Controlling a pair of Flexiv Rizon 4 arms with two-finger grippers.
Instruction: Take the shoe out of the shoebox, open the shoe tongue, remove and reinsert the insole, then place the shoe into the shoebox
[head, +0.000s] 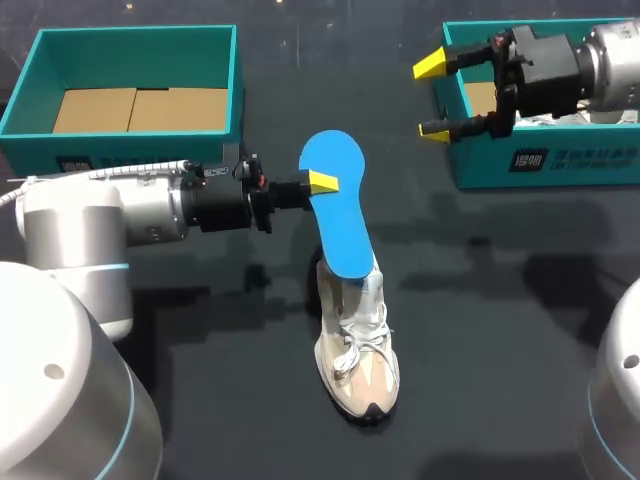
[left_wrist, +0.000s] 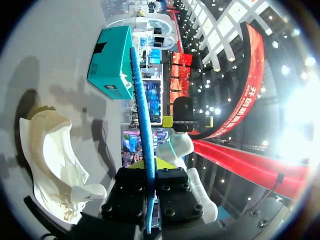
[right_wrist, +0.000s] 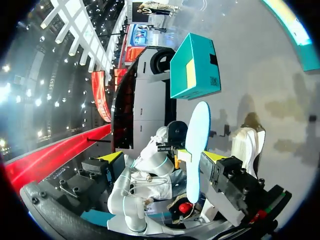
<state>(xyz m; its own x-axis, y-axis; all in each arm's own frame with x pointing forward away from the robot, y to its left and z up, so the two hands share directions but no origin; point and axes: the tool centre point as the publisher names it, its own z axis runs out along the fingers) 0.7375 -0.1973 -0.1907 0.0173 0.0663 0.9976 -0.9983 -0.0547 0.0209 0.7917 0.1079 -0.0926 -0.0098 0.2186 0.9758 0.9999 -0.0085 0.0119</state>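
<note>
Holding the blue insole (head: 338, 205) clamped, our left pincer (head: 325, 183) has it in the air above the shoe (head: 360, 360). Our right pincer (head: 433, 98) hangs wide above the shoebox (head: 520, 160). We judge the insole step underway; next needs a straight slide along the shoe.

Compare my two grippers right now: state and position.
The left gripper is shut on the blue insole, whose lower end is clear of the shoe; the right gripper is open and holds nothing. The left gripper is over the middle of the table; the right gripper is at the right shoebox. Both have yellow-tipped fingers.
</note>
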